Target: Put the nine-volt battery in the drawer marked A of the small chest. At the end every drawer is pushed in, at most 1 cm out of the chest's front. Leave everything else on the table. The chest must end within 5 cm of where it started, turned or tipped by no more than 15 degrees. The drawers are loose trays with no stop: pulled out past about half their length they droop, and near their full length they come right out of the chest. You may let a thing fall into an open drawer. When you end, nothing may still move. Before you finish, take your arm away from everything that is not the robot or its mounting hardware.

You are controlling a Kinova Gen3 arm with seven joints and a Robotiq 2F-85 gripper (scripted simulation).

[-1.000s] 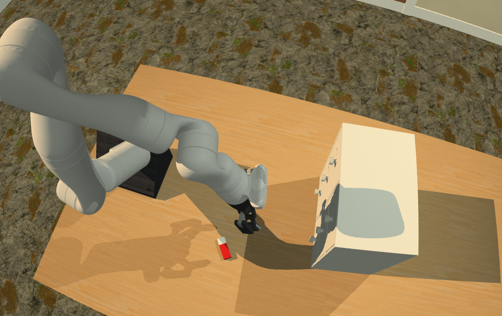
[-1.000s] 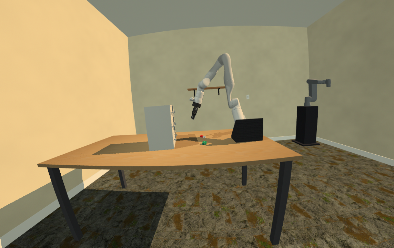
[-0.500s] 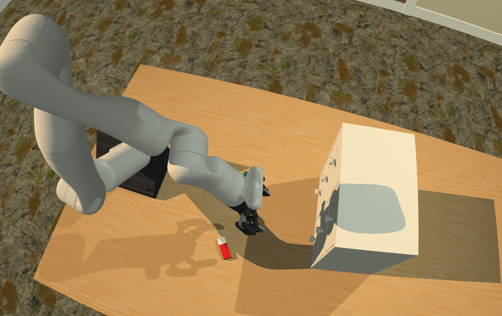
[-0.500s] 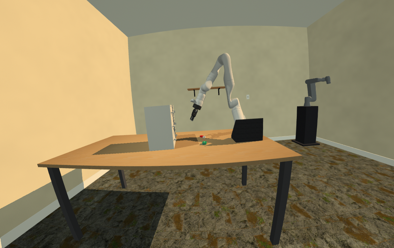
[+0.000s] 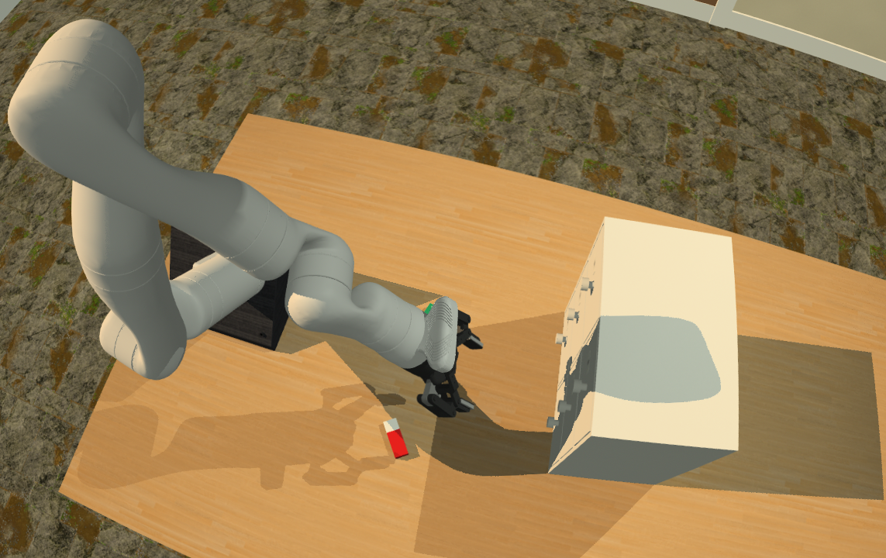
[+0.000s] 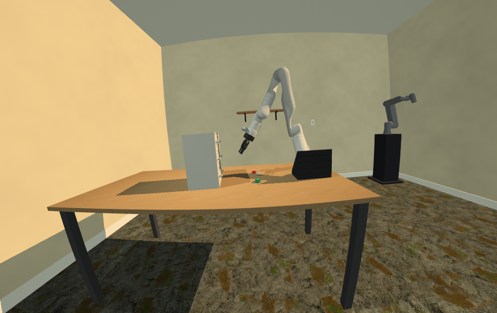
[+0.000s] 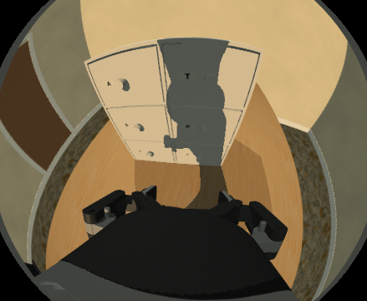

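Note:
The pale chest (image 5: 667, 270) (image 6: 202, 163) stands upright on the table, its drawers looking pushed in. Drawer A (image 7: 139, 67) is the top left one in the wrist view, with a round knob (image 7: 121, 84) beside its letter. A small green block (image 6: 257, 180) with two round marks on one end looks like the nine-volt battery. It lies on the table, mostly hidden by the arm in the top view (image 5: 429, 308). My gripper (image 5: 471, 374) (image 6: 241, 152) (image 7: 187, 196) is open and empty, above the table in front of the chest, tilted towards its drawer fronts.
A red and white block (image 5: 396, 442) (image 6: 255, 171) lies on the table (image 5: 487, 513) (image 6: 156, 204). The black base block (image 6: 312, 164) stands at the arm's foot. Several knobs stick out of the chest front, including one (image 7: 139, 127) below drawer A.

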